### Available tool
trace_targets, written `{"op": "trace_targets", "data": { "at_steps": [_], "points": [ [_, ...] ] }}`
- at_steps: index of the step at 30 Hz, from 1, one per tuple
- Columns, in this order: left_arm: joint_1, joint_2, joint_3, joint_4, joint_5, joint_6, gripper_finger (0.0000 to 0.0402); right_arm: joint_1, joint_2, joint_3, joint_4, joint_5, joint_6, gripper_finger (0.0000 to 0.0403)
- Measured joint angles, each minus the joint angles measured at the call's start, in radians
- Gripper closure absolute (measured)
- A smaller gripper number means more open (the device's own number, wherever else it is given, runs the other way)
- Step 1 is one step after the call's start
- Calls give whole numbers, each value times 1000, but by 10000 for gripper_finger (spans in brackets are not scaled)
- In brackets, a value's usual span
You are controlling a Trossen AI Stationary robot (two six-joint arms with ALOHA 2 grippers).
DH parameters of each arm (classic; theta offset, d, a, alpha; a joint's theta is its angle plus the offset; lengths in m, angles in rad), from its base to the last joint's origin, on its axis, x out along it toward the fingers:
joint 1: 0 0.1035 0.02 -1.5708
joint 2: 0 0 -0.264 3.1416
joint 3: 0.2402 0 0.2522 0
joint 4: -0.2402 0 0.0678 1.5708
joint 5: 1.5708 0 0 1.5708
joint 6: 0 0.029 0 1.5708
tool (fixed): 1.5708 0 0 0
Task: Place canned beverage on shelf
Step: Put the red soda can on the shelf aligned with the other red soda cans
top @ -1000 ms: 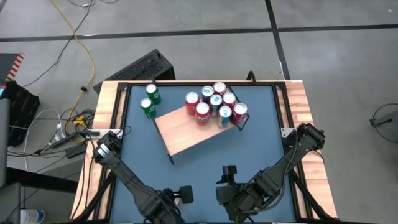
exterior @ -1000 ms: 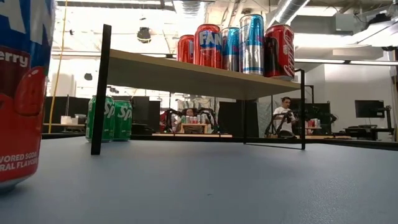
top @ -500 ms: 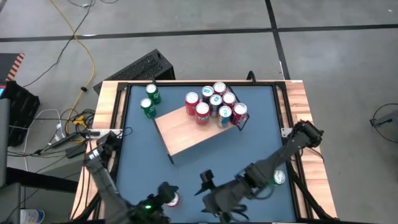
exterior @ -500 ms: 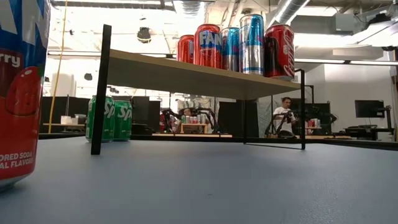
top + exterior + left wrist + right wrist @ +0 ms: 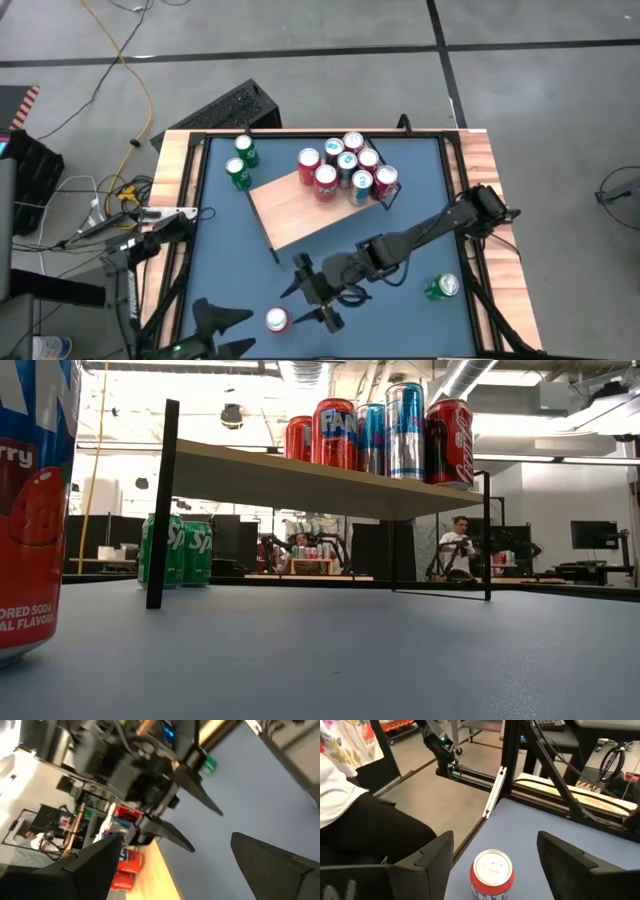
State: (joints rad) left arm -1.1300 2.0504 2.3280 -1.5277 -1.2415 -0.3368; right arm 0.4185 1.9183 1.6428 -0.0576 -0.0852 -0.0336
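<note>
Your red can (image 5: 277,320) with its silver top stands upright near the tabletop's (image 5: 420,200) front edge. Your right end effector (image 5: 318,298) is spread wide beside it, holding nothing.

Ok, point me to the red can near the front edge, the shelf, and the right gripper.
red can (image 5: 492,868): right wrist view, its silver top.
shelf (image 5: 300,215): high view, bare wood of the board.
right gripper (image 5: 318,300): high view, gap between its open fingertips.
</note>
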Motion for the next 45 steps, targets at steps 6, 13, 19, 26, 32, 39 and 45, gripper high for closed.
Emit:
{"op": "trace_targets", "data": {
  "at_steps": [6,13,19,26,32,39,45],
  "points": [
    [-18,0,-1,0,-47,-116,41,-5,1,0,26,4,-62,129],
    [-18,1,-1,-3,-64,-136,41,4,103,24,119,28,-160,129],
    [-17,1,-1,-3,-100,-118,41,4,225,171,94,0,-175,128],
    [-18,1,-1,-3,-102,-127,41,4,447,489,-221,-19,-170,111],
    [-23,1,-1,-1,-101,-147,41,6,530,710,-413,-18,-165,59],
    [-26,2,-1,-3,-101,-156,41,-9,519,709,-535,-7,-174,36],
    [-26,2,-1,-7,-101,-158,41,-11,521,706,-554,-11,-169,43]
  ]
}}
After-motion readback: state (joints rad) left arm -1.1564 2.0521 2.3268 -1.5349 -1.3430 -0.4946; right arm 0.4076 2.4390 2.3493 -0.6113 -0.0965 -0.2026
